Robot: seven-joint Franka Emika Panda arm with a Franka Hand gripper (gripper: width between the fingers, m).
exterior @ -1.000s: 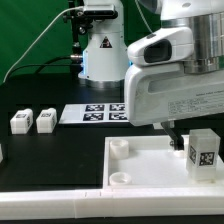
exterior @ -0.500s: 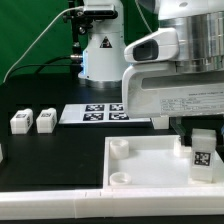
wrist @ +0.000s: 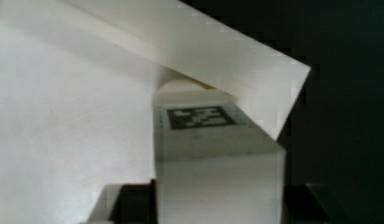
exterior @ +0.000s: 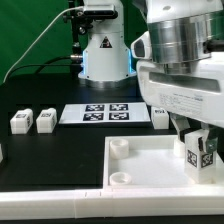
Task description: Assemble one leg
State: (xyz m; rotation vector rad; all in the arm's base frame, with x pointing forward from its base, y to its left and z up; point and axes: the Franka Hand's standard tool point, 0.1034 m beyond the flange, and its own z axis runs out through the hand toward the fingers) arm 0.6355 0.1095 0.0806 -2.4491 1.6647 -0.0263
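Observation:
My gripper (exterior: 199, 134) is shut on a leg (exterior: 200, 152), a small white block with a black-and-white tag on its face. It holds the leg upright over the right part of the big white slab (exterior: 150, 165); I cannot tell whether the leg touches the slab. In the wrist view the leg (wrist: 215, 160) fills the gap between my dark fingers (wrist: 132, 203), its tag facing the camera, with the slab (wrist: 64, 120) beside it. Two more legs (exterior: 21, 121) (exterior: 45, 121) lie on the black table at the exterior view's left. A further leg (exterior: 160, 118) lies behind the slab.
The marker board (exterior: 95, 113) lies flat on the table behind the slab. Two round corner sockets (exterior: 120, 147) (exterior: 120, 178) show on the slab's left end. A white robot base (exterior: 100, 50) stands at the back. A small white part (exterior: 2, 152) sits at the left edge.
My hand has turned about its wrist and barely shifted. The held leg has turned with it and stays over the same part of the slab.

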